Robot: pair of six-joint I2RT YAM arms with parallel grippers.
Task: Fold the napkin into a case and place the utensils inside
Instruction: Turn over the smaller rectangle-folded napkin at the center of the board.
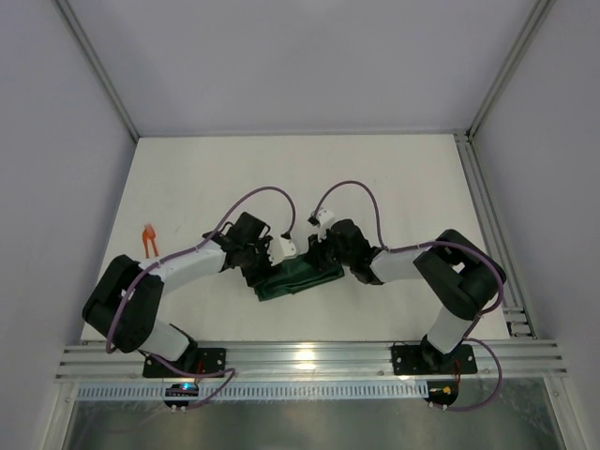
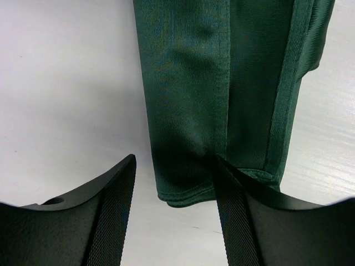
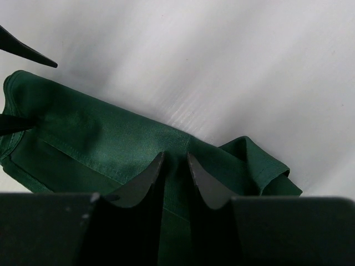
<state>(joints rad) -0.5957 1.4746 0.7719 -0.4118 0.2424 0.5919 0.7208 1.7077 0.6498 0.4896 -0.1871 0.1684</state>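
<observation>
Green cloth: napkin (image 1: 298, 278) lying on the white tabletop (image 1: 394, 187) as a narrow folded oblong, hemmed layers overlapping. Folding is looking well advanced; whether the pocket is finished cannot be told.

Left tool (image 2: 175, 160): standing released, jaws spread astride the napkin's left end, one finger resting on the cloth.

Right tool (image 3: 175, 159): pinching a fold at the napkin's right end, jaws nearly together on fabric.

Utensils (image 1: 148, 239): orange plastic, lying well left of the napkin, not yet inserted.

Purple cables (image 1: 262, 195): arching just beyond the napkin.

Obstruction: both arms are crowding over the napkin, hiding parts of its two ends.
</observation>
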